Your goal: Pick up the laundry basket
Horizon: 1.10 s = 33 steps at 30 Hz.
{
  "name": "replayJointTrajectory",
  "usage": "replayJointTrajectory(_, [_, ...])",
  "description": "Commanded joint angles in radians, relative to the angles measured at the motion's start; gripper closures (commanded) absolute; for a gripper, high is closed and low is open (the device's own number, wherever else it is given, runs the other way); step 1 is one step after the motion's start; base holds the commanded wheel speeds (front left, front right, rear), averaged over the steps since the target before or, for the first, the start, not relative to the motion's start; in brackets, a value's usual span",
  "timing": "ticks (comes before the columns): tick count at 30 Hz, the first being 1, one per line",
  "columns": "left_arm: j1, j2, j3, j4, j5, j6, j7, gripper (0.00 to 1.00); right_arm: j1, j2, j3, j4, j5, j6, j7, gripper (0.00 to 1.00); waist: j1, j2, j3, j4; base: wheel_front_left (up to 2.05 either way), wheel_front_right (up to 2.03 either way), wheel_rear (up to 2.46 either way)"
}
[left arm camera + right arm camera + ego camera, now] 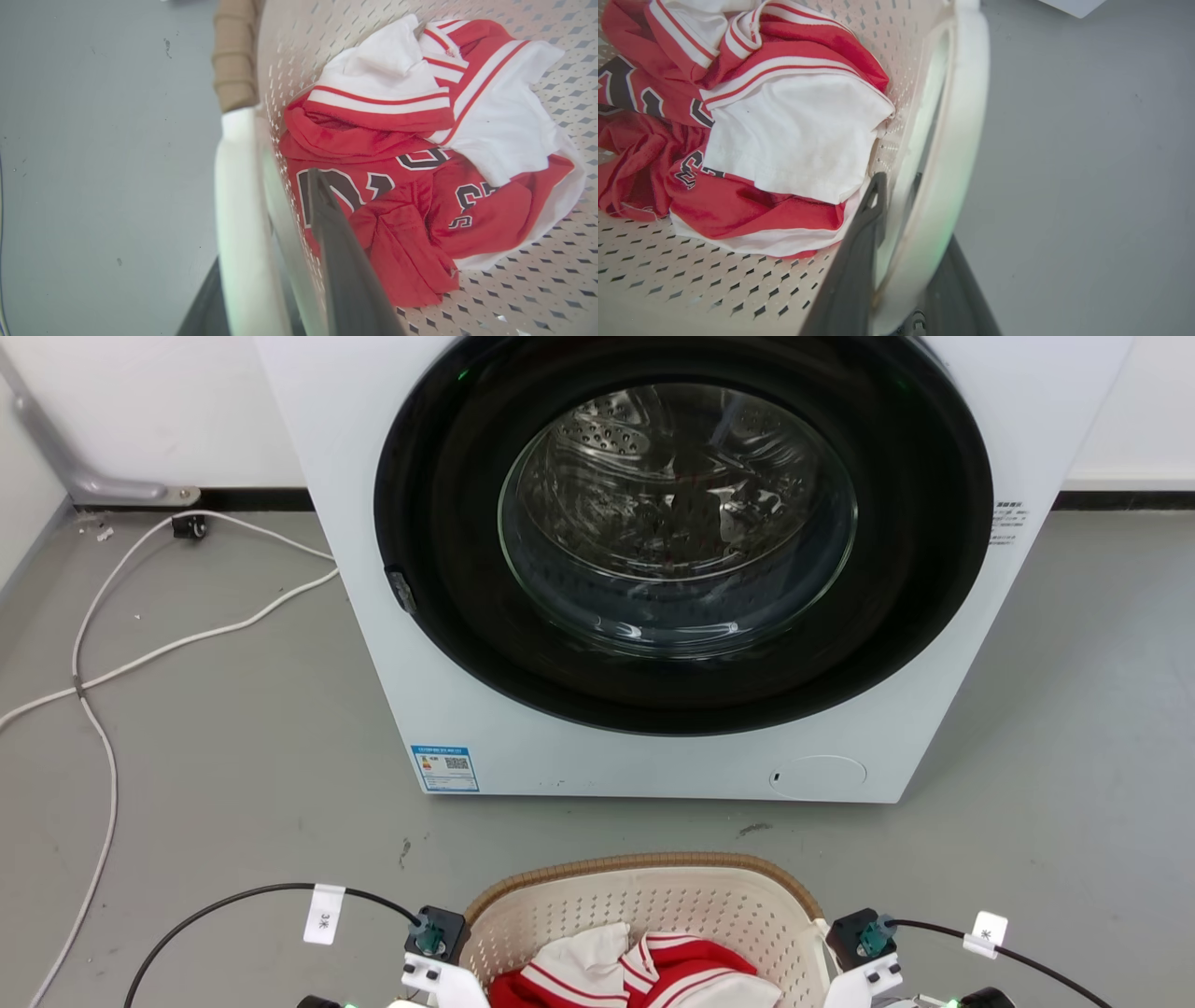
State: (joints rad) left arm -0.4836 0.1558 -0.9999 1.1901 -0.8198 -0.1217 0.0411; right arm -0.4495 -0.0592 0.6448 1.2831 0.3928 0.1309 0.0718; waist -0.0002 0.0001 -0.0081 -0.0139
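"What couldn't you make out?"

"The head camera's bottom edge cut off the near half of the laundry basket (644, 863), and I couldn't tell whether it sat on the grey floor (233, 784). Up close both white handles were blurred, and each hid most of an outer finger. The dark lettering on the red-and-white clothes (420, 140) was folded past reading."

"And the grip?"

"The left gripper (266, 214) pinched the left handle (238, 210), one finger inside the wall and one outside. The right gripper (899, 186) pinched the right handle (962, 140) likewise."

"The basket itself?"

"Cream, perforated, with a brown woven rim. It was centred just on the near side of the washing machine (653, 765), not touching it."
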Motion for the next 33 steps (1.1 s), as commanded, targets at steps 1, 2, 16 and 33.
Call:
replayJointTrajectory(1, [0.011, 0.000, -0.016, -0.007, 0.001, -0.014, -0.007, 1.00, 0.008, -0.011, 0.011, -0.005, 0.001, 0.000, 0.006, 1.00, 0.0002, -0.0001, -0.007, -0.002, 0.00, 0.00, 0.00])
replayJointTrajectory(2, [0.012, 0.000, -0.021, -0.006, -0.005, -0.014, -0.006, 1.00, 0.010, -0.012, 0.018, -0.006, 0.009, 0.000, 0.007, 1.00, 0.0002, -0.0001, -0.011, -0.004, 0.00, 0.00, 0.00])
replayJointTrajectory(16, [0.019, -0.002, -0.081, 0.012, -0.071, -0.014, 0.003, 1.00, 0.026, -0.036, 0.101, -0.013, 0.086, 0.000, 0.029, 1.00, 0.0002, -0.0001, -0.032, -0.013, 0.00, 0.00, 0.00])
replayJointTrajectory(33, [0.005, -0.004, -0.140, 0.021, -0.128, -0.014, -0.009, 1.00, 0.013, -0.043, 0.175, -0.010, 0.157, 0.000, 0.034, 1.00, 0.0002, -0.0001, -0.029, -0.019, 0.00, 0.00, 0.00])
